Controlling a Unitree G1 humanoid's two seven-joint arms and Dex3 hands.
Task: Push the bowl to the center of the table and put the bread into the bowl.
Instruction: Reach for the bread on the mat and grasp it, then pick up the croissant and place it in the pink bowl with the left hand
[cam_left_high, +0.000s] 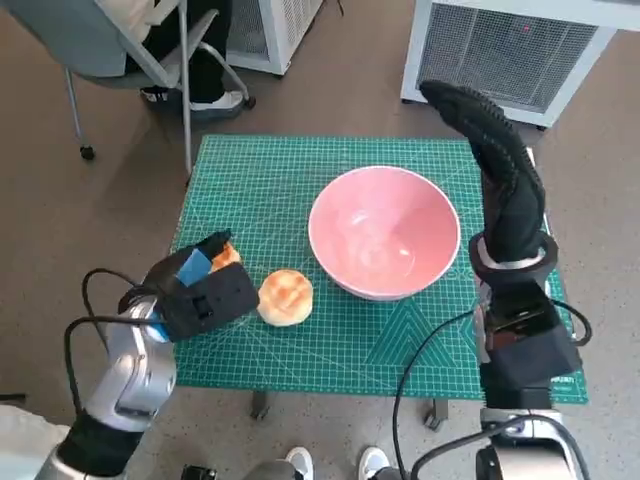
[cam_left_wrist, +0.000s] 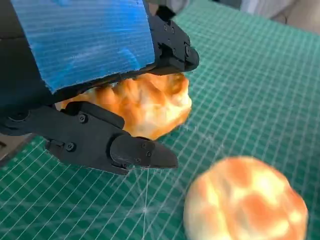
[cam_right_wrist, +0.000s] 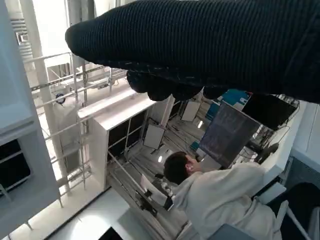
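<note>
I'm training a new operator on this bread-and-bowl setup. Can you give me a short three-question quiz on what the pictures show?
1. True or false: the pink bowl already has bread in it.
2. How many pieces of bread are on the green mat?
3. What does the left hand hold? A) the bowl's rim B) a bread roll C) nothing

Key
1. False: the bowl is empty.
2. Two: the held roll and a loose roll lying beside it.
3. B. The right hand is raised beside the bowl and holds nothing.
</note>
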